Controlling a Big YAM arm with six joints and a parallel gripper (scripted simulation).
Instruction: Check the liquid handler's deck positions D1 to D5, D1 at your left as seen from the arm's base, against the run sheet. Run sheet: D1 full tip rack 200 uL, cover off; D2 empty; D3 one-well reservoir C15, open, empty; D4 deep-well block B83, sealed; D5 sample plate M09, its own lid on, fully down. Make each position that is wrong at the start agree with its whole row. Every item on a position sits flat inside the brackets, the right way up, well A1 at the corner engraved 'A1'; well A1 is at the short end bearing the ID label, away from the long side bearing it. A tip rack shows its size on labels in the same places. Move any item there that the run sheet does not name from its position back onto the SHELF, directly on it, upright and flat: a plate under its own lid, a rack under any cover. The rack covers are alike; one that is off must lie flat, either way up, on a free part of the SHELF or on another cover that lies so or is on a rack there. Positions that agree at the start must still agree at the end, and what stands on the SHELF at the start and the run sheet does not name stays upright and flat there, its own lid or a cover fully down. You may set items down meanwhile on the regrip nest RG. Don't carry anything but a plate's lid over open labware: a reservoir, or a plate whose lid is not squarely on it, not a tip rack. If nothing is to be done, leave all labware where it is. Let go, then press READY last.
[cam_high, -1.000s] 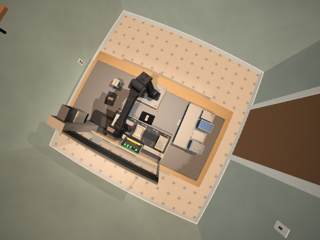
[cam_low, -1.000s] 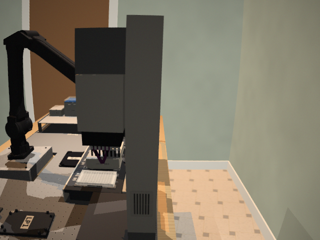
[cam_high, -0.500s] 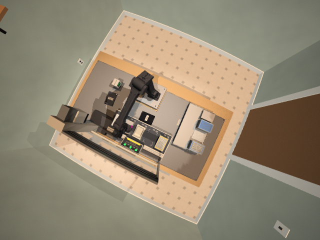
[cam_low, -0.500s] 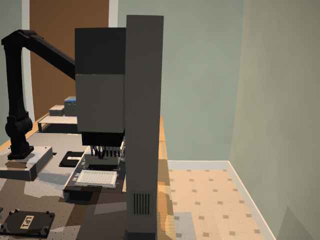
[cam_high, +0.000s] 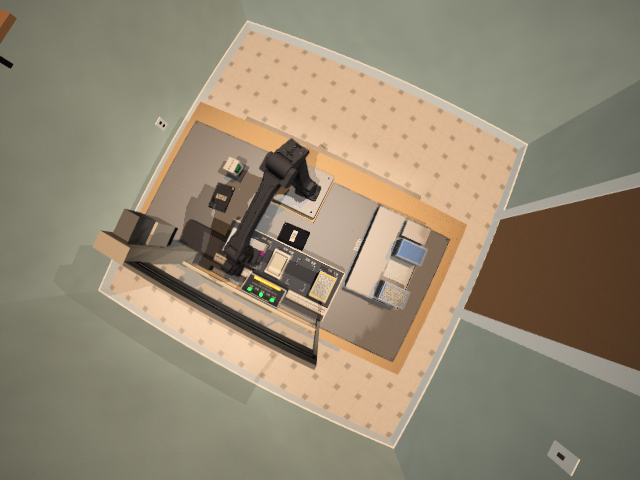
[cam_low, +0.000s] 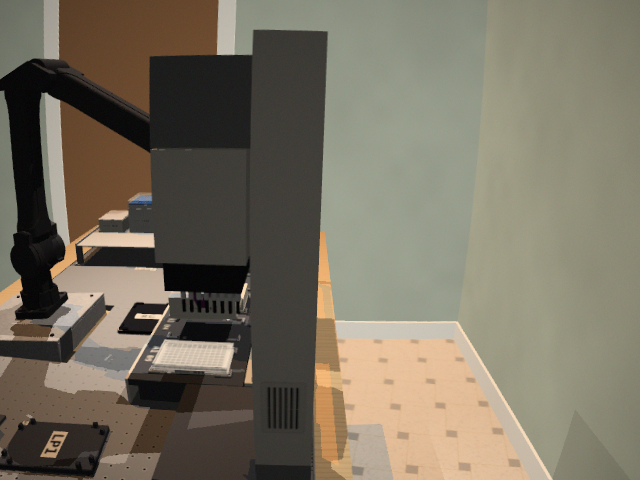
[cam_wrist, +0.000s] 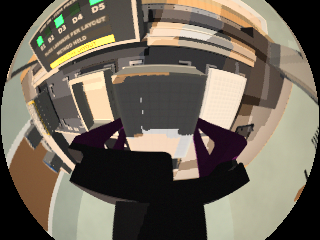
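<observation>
My gripper (cam_high: 256, 253) reaches under the liquid handler's head, over the deck position second from the far end of the row. It is shut on a grey deep-well block (cam_low: 210, 305) and holds it a little above the dark deck plate (cam_low: 206, 330). In the wrist view the block (cam_wrist: 160, 103) sits between my purple fingers. A white sample plate (cam_low: 192, 356) lies flat on the position beside it, also seen in the wrist view (cam_wrist: 223, 96). On the other side lie a pale one-well reservoir (cam_high: 276, 263), a bare dark position (cam_high: 299, 271) and a speckled tip rack (cam_high: 323, 285).
The handler's head (cam_low: 201, 155) and column (cam_low: 286, 248) hang close over the deck. The shelf (cam_high: 374, 250) holds two blue-topped racks (cam_high: 410, 251) (cam_high: 392, 295) and two pale items (cam_high: 398, 271) (cam_high: 416, 230). The regrip nest (cam_high: 290, 233) and green button box (cam_high: 235, 167) lie near the arm base.
</observation>
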